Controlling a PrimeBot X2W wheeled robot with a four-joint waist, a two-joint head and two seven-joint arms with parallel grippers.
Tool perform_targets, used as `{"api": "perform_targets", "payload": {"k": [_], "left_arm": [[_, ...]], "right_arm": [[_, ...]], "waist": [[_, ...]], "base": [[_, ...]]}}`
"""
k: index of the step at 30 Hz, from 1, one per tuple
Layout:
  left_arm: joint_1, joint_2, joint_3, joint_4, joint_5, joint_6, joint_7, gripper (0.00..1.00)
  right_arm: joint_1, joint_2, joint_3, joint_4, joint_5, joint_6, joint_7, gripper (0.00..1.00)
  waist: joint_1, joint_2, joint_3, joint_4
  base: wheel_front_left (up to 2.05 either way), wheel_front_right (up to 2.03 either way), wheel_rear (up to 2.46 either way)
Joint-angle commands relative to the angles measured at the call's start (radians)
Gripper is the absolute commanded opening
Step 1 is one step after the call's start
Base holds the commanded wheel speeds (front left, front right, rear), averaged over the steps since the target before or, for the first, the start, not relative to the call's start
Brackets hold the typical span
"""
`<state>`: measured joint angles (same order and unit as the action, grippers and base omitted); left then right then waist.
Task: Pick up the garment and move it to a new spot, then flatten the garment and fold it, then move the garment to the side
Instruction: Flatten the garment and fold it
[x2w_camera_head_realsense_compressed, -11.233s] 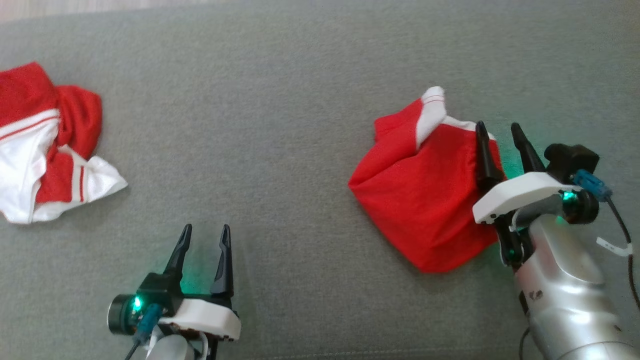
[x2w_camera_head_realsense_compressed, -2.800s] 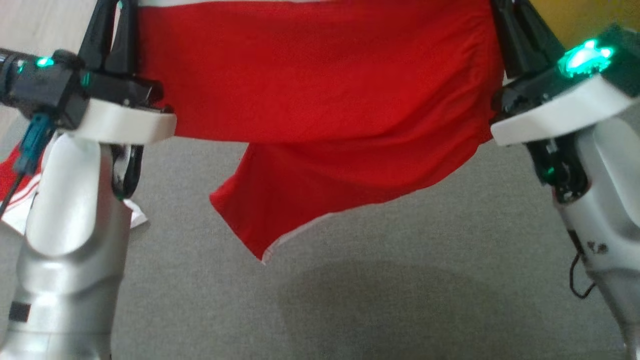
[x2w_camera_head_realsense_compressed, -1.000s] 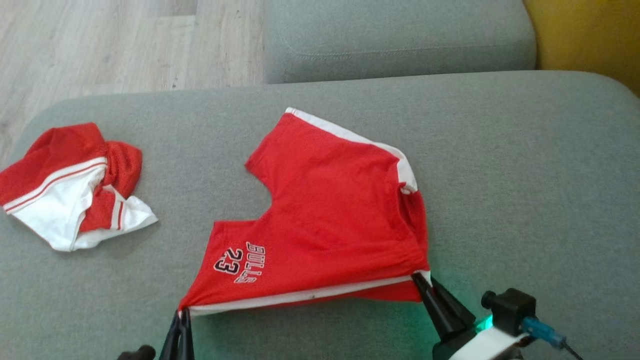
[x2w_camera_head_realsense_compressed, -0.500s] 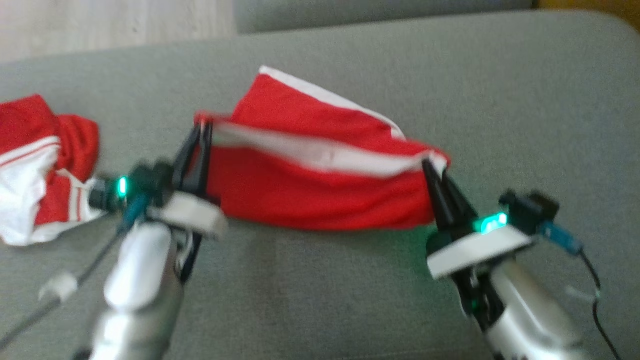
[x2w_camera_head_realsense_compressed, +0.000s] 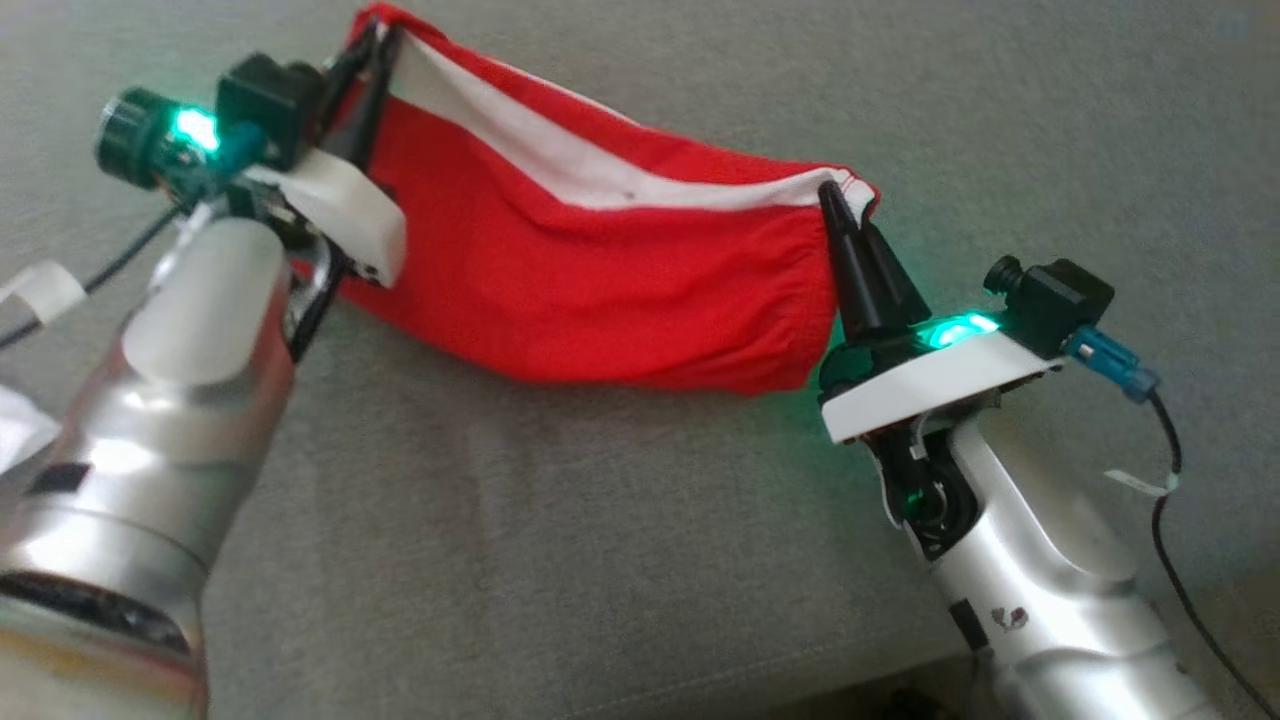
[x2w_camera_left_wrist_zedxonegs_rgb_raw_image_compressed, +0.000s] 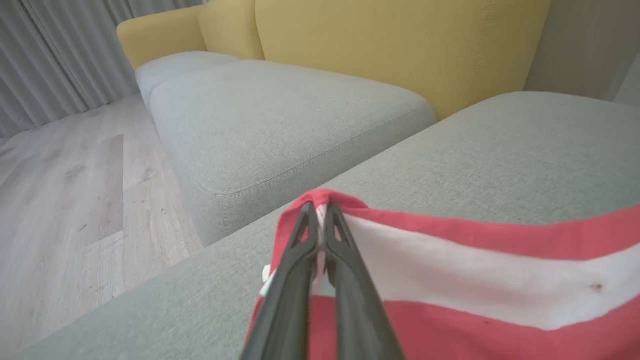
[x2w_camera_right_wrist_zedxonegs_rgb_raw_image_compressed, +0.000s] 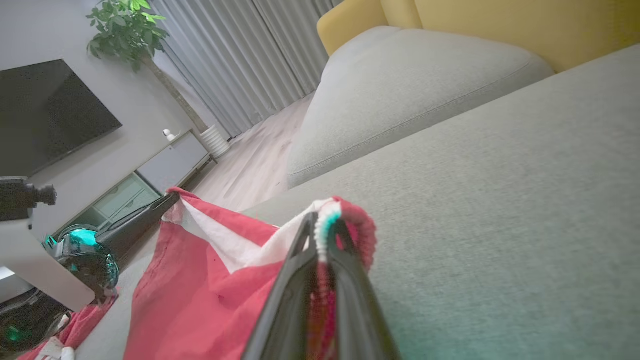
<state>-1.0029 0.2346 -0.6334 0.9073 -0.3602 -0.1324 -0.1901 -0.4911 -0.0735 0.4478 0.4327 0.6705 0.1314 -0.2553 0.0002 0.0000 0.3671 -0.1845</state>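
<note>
Garment (x2w_camera_head_realsense_compressed: 600, 285), white-banded top edge pinched by left gripper (x2w_camera_head_realsense_compressed: 372, 40) and right gripper (x2w_camera_head_realsense_compressed: 838, 198) (both closed), bare cushion (x2w_camera_head_realsense_compressed: 600, 530) below.

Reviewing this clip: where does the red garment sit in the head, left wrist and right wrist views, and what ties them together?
Head view: garment slung across the upper middle, between left gripper and right gripper.
Left wrist view: lower right, corner pinched at centre.
Right wrist view: lower left to centre, pinched at the fingertips.
Shared landmark: its white band, running between the two pinched corners.
</note>
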Motion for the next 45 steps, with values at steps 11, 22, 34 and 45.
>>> {"api": "perform_targets", "payload": {"k": [11, 22, 34, 45], "left_arm": [[-0.166, 0.054, -0.026, 0.190, -0.036, 0.016, -0.033, 0.04], [-0.117, 0.019, -0.005, 0.256, -0.062, 0.052, -0.068, 1.00], [0.075, -0.032, 0.100, 0.175, -0.131, 0.076, -0.071, 1.00], [0.117, -0.018, 0.142, 0.247, -0.120, 0.160, -0.072, 1.00]], "right_arm": [[-0.026, 0.023, 0.061, -0.040, 0.000, -0.001, -0.006, 0.48], [0.043, 0.023, -0.030, -0.045, -0.126, -0.001, -0.006, 1.00], [0.167, 0.023, -0.194, -0.122, -0.337, -0.001, -0.006, 1.00], [0.187, 0.023, -0.219, -0.131, -0.354, -0.001, -0.006, 1.00]], "waist": [[-0.0002, 0.0000, 0.064, -0.068], [-0.0002, 0.0000, 0.020, -0.032], [-0.0002, 0.0000, -0.006, -0.017], [-0.0002, 0.0000, 0.004, -0.029]], "base": [[0.00, 0.00, 0.00], [0.00, 0.00, 0.00], [0.00, 0.00, 0.00], [0.00, 0.00, 0.00]]}}
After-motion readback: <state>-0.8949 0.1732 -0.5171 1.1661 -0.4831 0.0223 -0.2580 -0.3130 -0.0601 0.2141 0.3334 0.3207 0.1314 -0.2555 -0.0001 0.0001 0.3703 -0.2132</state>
